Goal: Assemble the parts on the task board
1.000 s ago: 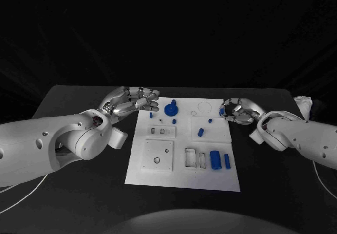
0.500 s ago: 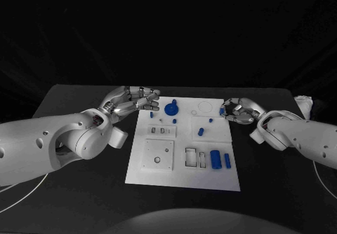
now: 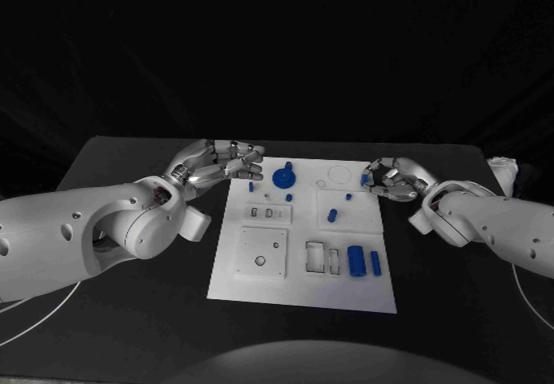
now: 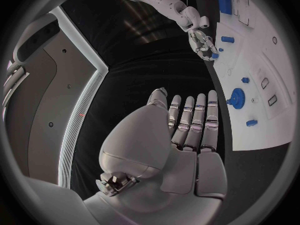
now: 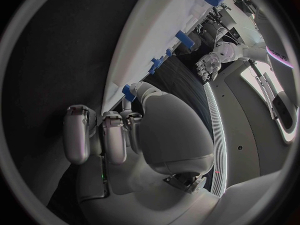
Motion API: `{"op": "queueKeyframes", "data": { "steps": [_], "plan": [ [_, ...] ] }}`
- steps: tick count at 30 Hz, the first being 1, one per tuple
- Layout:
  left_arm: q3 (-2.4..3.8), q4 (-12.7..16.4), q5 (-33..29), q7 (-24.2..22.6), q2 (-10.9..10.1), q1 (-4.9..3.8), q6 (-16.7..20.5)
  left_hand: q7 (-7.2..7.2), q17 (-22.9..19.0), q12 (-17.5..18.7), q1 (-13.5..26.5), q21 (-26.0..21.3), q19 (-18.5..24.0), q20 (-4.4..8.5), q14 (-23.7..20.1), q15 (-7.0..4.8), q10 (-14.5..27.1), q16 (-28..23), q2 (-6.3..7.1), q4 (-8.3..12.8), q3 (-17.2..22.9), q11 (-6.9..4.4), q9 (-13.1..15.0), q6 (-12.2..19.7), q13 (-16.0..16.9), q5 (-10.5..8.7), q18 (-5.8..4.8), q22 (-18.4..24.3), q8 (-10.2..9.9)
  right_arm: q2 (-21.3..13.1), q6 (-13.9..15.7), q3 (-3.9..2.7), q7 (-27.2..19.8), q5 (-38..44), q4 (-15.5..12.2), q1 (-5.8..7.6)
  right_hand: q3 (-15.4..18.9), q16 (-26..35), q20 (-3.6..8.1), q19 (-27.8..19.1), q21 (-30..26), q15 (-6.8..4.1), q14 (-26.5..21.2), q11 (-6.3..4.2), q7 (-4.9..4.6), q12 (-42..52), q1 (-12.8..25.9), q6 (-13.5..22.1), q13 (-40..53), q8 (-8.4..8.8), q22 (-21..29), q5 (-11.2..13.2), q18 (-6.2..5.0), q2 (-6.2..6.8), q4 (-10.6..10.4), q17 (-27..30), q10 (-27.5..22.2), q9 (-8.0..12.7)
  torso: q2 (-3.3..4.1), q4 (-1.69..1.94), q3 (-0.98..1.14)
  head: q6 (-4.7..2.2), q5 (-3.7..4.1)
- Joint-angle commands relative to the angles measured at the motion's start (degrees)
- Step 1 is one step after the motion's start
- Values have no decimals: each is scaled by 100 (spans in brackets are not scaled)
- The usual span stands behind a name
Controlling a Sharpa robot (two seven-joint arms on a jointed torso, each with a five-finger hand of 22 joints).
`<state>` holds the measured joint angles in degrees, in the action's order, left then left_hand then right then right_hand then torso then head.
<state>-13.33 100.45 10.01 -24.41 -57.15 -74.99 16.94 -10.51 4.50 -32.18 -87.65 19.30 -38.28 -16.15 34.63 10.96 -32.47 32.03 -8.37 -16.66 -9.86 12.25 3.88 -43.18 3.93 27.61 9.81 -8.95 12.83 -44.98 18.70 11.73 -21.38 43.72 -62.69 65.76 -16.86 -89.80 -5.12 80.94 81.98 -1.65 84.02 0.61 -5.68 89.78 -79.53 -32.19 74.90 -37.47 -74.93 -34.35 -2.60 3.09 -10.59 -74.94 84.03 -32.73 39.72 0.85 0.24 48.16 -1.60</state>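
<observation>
The white task board (image 3: 298, 284) lies in the middle of the black table. On it are a round blue part (image 3: 284, 179), small blue pegs (image 3: 332, 214) and two blue blocks (image 3: 357, 261) near the right side. My left hand (image 3: 219, 165) hovers at the board's far left corner, fingers (image 4: 197, 120) stretched out and apart, holding nothing. My right hand (image 3: 395, 181) is at the board's far right edge with its fingers curled in. It pinches a small blue part (image 3: 365, 181), which also shows at the thumb tip (image 5: 128, 91) in the right wrist view.
The board has white insets: a square plate (image 3: 261, 253) with a hole and narrow slots (image 3: 314, 256). A white object (image 3: 501, 170) lies at the table's far right edge. Black table (image 3: 127, 320) surrounds the board on both sides.
</observation>
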Motion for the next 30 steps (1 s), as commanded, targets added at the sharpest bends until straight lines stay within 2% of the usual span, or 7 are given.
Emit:
{"op": "queueKeyframes", "data": {
  "steps": [1,7,10,13,20,26,30],
  "plan": [
    [4,21,-13,-30,-5,-1,-92,-45,-5,-18,-3,-4,-45,4,-1,33,12,37,-46,-11,15,45,-7,12,-7,31,-72,2,29,-19,234,-9,-173,-121,-111,50,-1,-20,-1,6,18,36,598,50,-6,22,11,-66,1510,-39,-1192,20,23,-12,46,-1506,597,15,-1,-5,-1,4,-27],
    [4,10,-13,-28,-6,-1,-86,-45,-5,-18,-3,-4,-45,4,-1,33,12,37,-46,-11,15,45,-7,12,-7,31,-72,2,29,-104,339,-13,-123,-136,-556,282,2,-20,-3,10,21,38,598,57,-17,22,14,-86,1510,-33,-1193,5,23,1,55,-1506,597,30,-3,-3,-1,6,-49],
    [4,-2,-13,-28,7,-1,-82,-45,-5,-18,-3,-4,-45,4,-1,33,12,37,-46,-11,15,45,-7,12,-7,31,-72,2,29,-128,303,-14,-11,-110,-864,414,4,-20,-5,8,19,39,598,61,-23,22,19,-97,1510,-29,-1192,-1,23,7,57,-1506,597,39,-7,-4,-6,11,-47],
    [4,-14,-13,-25,27,-1,-78,-45,-5,-19,-2,-4,-46,4,-2,34,11,39,-47,-11,15,46,-7,12,-7,30,-72,2,29,-102,185,-14,114,-22,-1138,492,14,-20,-8,1,13,45,598,68,-30,22,39,-105,1510,-16,-1189,-13,21,25,55,-1506,597,57,-16,-2,-15,13,-36],
    [4,-41,-13,-22,65,-1,-70,-47,-6,-21,1,-3,-46,4,-2,35,8,42,-48,-12,13,49,-7,13,-7,28,-74,2,30,137,-183,-13,463,270,-1455,538,39,-20,-20,-44,-24,63,598,80,-32,22,109,-133,1510,8,-1174,-28,11,52,29,-1506,597,98,-14,6,-9,-10,-37],
    [4,-59,-13,-31,72,-2,-58,-48,-7,-22,2,-2,-47,5,-2,35,6,44,-49,-12,12,50,-7,13,-6,28,-74,1,32,408,-392,-12,703,419,-1505,527,42,-20,-26,-82,-56,70,598,84,-32,22,141,-159,1510,14,-1161,-43,2,49,15,-1506,597,117,-30,10,-17,-4,-82],
    [4,-67,-13,-34,76,-2,-58,-48,-7,-23,2,-2,-47,5,-2,36,6,44,-50,-12,12,50,-7,13,-6,27,-74,1,32,574,-474,-12,785,474,-1503,510,41,-20,-28,-89,-61,72,598,84,-32,22,144,-163,1510,16,-1159,-50,0,48,16,-1506,597,121,-21,10,-10,-12,-118]
  ]
}}
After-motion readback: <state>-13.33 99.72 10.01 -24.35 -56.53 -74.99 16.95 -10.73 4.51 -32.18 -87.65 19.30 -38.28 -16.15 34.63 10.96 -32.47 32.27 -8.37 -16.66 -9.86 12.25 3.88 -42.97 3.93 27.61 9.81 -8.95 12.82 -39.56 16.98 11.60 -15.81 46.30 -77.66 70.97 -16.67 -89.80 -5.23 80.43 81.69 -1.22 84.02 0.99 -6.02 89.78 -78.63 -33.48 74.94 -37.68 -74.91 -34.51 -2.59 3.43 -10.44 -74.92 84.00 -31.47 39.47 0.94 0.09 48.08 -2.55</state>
